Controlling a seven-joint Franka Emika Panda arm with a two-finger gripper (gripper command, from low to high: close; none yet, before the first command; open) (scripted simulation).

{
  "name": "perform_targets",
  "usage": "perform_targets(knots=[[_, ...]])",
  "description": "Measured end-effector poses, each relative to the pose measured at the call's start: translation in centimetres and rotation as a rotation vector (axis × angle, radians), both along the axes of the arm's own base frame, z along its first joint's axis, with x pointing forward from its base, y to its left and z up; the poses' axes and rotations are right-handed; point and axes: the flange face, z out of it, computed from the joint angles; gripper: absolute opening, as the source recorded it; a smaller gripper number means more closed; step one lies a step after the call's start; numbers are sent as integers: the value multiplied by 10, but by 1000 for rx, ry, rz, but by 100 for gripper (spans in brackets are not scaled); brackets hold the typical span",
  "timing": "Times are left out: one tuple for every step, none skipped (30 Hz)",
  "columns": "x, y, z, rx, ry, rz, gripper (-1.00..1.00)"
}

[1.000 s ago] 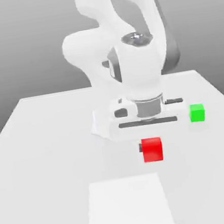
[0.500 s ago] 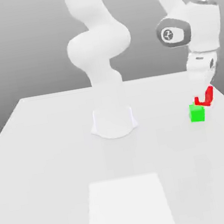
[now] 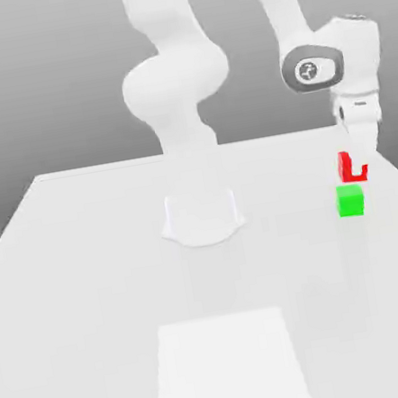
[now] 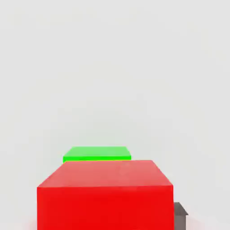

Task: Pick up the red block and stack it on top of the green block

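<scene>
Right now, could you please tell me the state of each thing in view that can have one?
red block: lifted off the table, held in the pincer, just above the green block, not yet set down.
green block: resting on the table, nothing stacked on it yet.
pincer: shut on the red block, pointing down over the green block.
table: bears the green block near the exterior view's right edge.

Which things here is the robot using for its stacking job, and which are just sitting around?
For the job:
- red block, held in the end effector
- green block, just below it

Just there:
- white table
- pale square patch on the table
</scene>
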Motion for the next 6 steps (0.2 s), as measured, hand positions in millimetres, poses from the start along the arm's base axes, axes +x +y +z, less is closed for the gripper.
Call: perform_targets(knots=[[-1, -1, -5, 2, 5, 2, -100], [-1, -1, -10, 3, 10, 1, -100], [-2, -2, -15, 5, 16, 1, -100], [-2, -3, -19, 7, 22, -4, 100], [2, -4, -19, 7, 22, -15, 100], [5, -4, -19, 7, 22, -27, 100]])
